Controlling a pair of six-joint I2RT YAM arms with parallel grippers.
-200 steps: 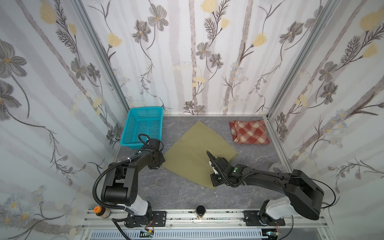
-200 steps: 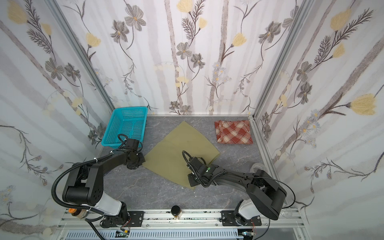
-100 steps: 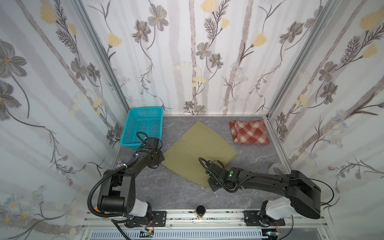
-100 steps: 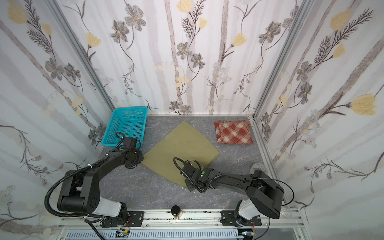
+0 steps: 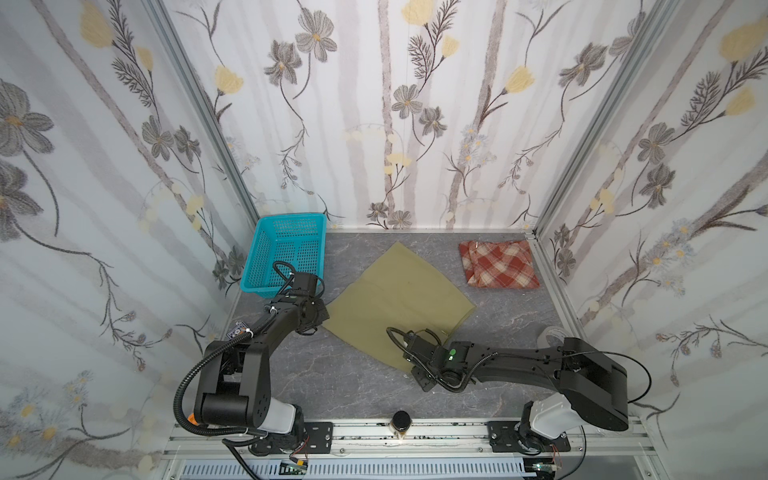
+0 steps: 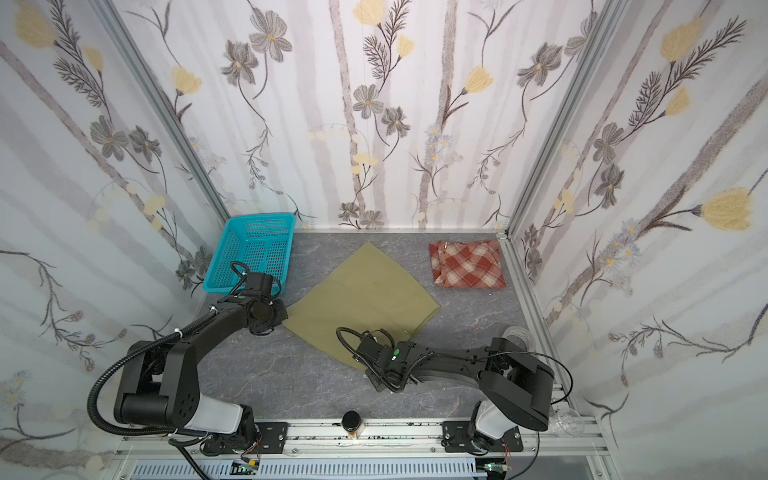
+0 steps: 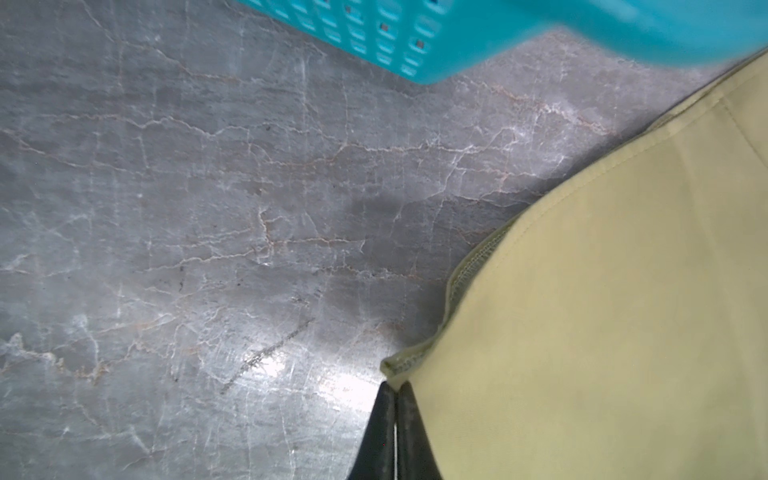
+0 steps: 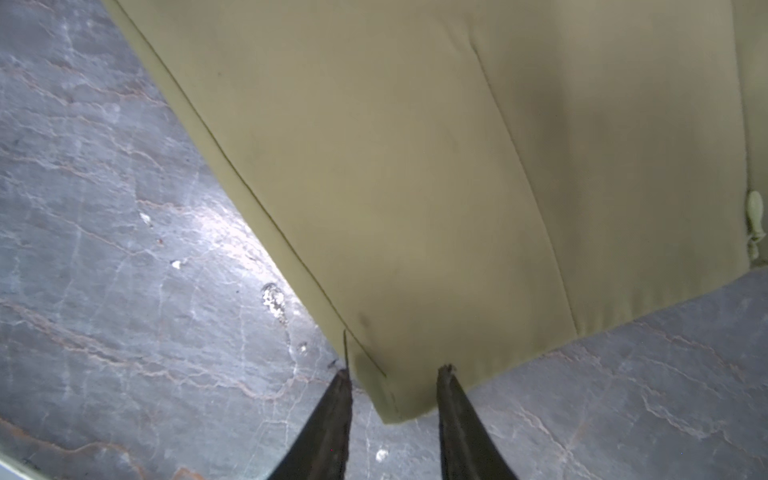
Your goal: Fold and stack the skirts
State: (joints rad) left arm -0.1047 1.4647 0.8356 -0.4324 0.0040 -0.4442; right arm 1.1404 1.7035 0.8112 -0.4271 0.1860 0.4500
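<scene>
between the parted tips of the right pincer (image 8: 395, 370) lies a corner of the flat olive-green cloth skirt (image 8: 415, 166), its neighbouring corner clenched in the left pincer (image 7: 394, 391).

A grey marbled tabletop (image 5: 332, 382) carries the olive skirt (image 5: 399, 291) spread centrally, the folded plaid skirt (image 5: 498, 266) and a turquoise basket (image 5: 286, 232)
</scene>
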